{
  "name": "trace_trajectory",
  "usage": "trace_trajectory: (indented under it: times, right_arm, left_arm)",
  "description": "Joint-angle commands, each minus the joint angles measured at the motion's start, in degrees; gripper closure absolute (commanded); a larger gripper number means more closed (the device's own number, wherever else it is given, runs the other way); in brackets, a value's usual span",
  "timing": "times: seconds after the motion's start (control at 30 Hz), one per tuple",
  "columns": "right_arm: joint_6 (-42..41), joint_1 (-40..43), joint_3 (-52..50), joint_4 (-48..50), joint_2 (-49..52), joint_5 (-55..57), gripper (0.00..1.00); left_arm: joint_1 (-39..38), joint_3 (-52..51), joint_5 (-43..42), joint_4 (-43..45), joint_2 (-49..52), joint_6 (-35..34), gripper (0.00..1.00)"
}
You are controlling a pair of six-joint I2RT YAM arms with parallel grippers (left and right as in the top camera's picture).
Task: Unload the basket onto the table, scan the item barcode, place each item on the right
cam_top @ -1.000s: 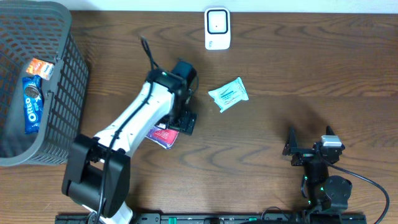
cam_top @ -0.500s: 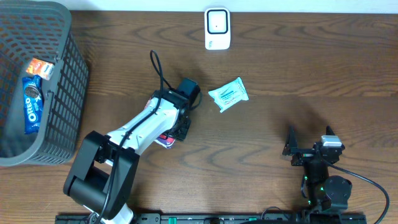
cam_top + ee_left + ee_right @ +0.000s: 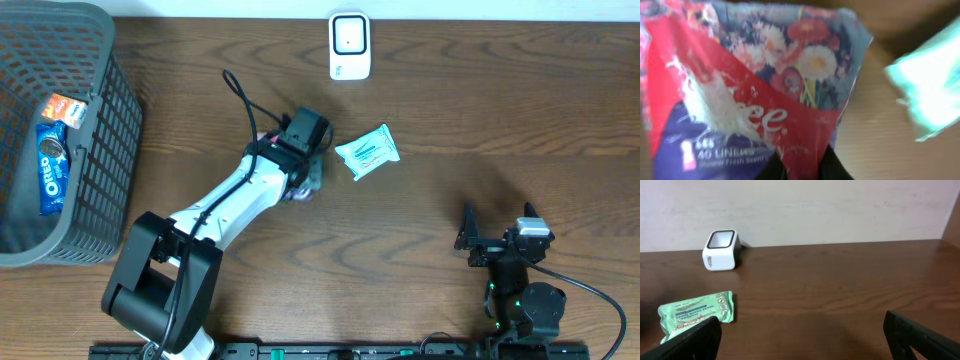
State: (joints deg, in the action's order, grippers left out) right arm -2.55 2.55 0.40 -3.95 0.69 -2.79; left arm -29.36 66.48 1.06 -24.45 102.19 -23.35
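Left gripper (image 3: 303, 180) was shut on the floral liner pack (image 3: 755, 95) within the last second. The pack has been carried from its earlier spot toward the scanner (image 3: 349, 45). It is now held front-left of the scanner, well short of it, with the teal packet (image 3: 367, 152) just beside it on the scanner's near side. Pick is judged done; presenting the barcode is what remains, and no barcode is seen on the visible face. Right gripper (image 3: 497, 235) is parked wide open, holding nothing, well apart from the scanner at front-right.

Counted: one scanner, one liner pack, one teal packet, one basket (image 3: 112, 120) far left of the scanner holding one Oreo pack (image 3: 50, 165) and one orange item (image 3: 63, 108).
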Motion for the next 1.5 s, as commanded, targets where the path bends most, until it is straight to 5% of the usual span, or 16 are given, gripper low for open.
trace_trajectory:
  times: [0.0, 0.2, 0.27, 0.43, 0.77, 0.9, 1.1, 1.47]
  right_arm:
    - [-0.59, -0.39, -0.11, -0.17, -0.37, -0.09, 0.01]
    - [-0.59, -0.39, -0.11, -0.17, -0.37, -0.09, 0.01]
    - [-0.59, -0.39, -0.11, -0.17, -0.37, -0.09, 0.01]
    - [-0.59, -0.39, -0.11, -0.17, -0.37, -0.11, 0.01]
    - [-0.59, -0.39, -0.11, -0.17, -0.37, -0.11, 0.01]
    - [-0.59, -0.39, -0.11, -0.17, -0.37, -0.11, 0.01]
    - [-0.59, -0.39, -0.11, -0.17, -0.37, -0.11, 0.01]
    - [-0.59, -0.39, -0.11, -0.17, -0.37, -0.11, 0.01]
  left_arm:
    - [-0.09, 2.1, -7.91, 5.53, 0.79, -6.45, 0.93]
    - [-0.24, 2.1, -9.38, 9.4, 0.79, -8.04, 0.92]
    - [-0.17, 2.1, -8.9, 9.25, 0.79, -7.96, 0.85]
    - [-0.17, 2.1, -2.54, 8.09, 0.79, -7.63, 0.83]
    - [-0.02, 3.34, 1.53, 6.93, -0.52, -4.98, 0.35]
    - [2.12, 5.84, -1.05, 6.91, -6.25, -4.96, 0.32]
    - [10.45, 6.8, -0.98, 6.71, -19.34, 2.01, 0.31]
    - [40.63, 6.8, 10.23, 5.09, -35.15, 14.78, 0.3]
